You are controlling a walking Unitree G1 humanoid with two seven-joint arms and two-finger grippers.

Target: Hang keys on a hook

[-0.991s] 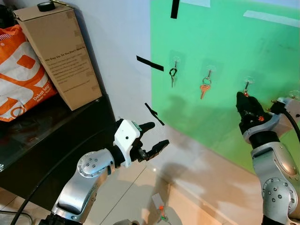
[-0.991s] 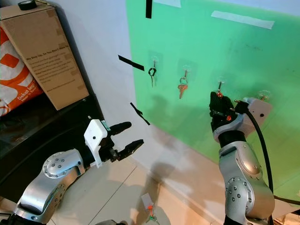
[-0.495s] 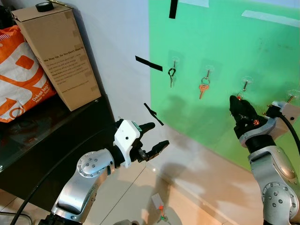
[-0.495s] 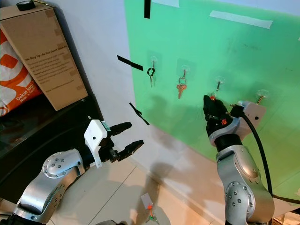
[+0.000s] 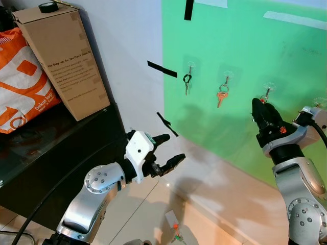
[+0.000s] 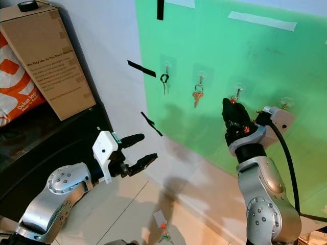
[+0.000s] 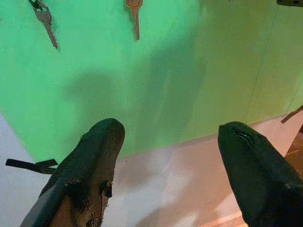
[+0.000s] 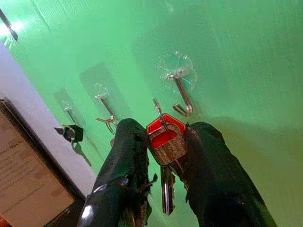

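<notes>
Right wrist view: the right end effector is clamped on the red-tagged keys, their wire ring just beside the empty hook on the green wall.
Step in hand: judged to be threading the ring over the hook tip.
Technique: probably lift the ring above the upturned tip, press toward the wall, lower, then let go.
Risk: the ring is thin and may slip past the tip.
Neighbouring hooks: a black key and an orange key hang to the left.
Left end effector: fingers spread, idle, near the dark bench.
</notes>
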